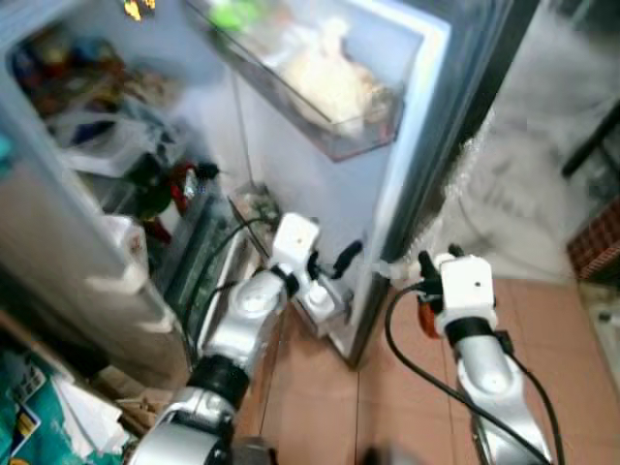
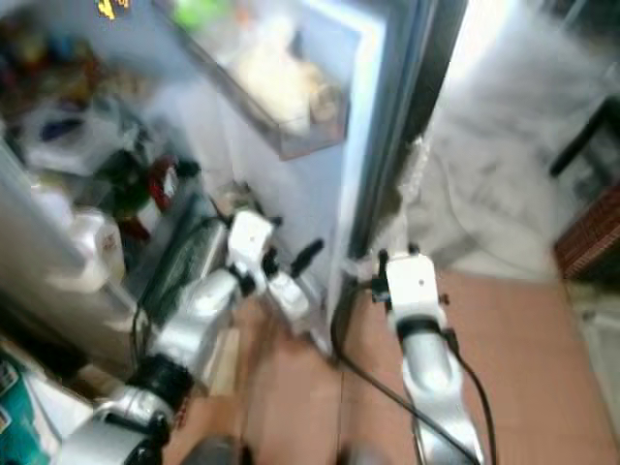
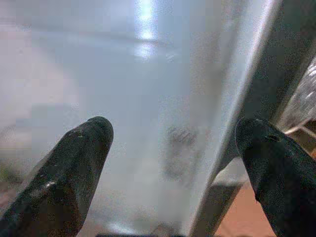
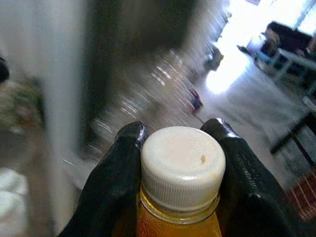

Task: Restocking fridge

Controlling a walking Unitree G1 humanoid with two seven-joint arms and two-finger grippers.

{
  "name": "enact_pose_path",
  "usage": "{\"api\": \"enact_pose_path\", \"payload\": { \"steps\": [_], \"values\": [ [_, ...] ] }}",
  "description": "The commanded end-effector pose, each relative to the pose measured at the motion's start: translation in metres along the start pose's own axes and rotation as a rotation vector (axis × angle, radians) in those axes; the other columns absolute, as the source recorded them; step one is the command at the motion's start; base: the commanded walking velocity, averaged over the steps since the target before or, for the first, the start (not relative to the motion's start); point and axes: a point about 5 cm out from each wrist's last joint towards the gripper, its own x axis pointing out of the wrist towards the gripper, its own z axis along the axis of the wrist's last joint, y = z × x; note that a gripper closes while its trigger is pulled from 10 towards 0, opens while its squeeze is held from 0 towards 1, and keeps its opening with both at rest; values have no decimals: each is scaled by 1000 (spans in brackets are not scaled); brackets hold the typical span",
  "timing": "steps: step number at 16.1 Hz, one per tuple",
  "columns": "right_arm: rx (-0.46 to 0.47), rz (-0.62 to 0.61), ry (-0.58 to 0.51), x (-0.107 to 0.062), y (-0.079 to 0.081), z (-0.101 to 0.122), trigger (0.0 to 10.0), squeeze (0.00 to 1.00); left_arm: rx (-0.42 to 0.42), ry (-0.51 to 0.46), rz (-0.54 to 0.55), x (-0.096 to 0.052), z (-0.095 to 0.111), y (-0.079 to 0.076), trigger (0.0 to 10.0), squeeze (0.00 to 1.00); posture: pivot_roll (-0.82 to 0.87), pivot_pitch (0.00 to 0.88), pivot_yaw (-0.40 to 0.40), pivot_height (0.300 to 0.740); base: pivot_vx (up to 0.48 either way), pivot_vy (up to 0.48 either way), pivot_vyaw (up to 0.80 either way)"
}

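A bottle of amber drink [image 4: 180, 197] with a white screw cap [image 4: 181, 167] is gripped at the neck by the right claw [image 1: 426, 274], held low just outside the open fridge door [image 1: 387, 184]. The left claw [image 1: 334, 276], spread wide and empty, is held near the door's inner face. Judged next: the bottle is to be carried round the door edge to a shelf or the door bin [image 1: 339, 136]. No writing can be read.

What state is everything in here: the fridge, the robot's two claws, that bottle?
Fridge door: open, its clear door shelf holding food.
Left gripper: open, fingers spread, facing the door's inner face.
Right gripper: shut on the bottle's cap.
Bottle: capped with a white cap, orange liquid inside, held.
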Motion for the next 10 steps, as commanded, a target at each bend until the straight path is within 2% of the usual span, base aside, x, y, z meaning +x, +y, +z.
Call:
{"api": "enact_pose_path", "payload": {
  "steps": [1,4,9,10],
  "values": [
    [-18,-39,20,-1,-12,-4,10000,0,18,-24,-39,8,8,-10,10000,0,-112,48,33,740,322,0,0],
    [-17,-33,20,-1,-11,-3,10000,0,19,-20,-49,7,8,-13,10000,0,-111,49,32,740,0,0,0],
    [-16,-12,31,-3,-9,-4,10000,0,61,-13,-48,10,9,-15,10000,0,-113,50,34,740,294,0,0],
    [-8,6,17,-4,-8,-3,10000,0,48,-10,-56,10,8,-16,10000,0,-113,50,34,740,345,0,0]
  ]
}}
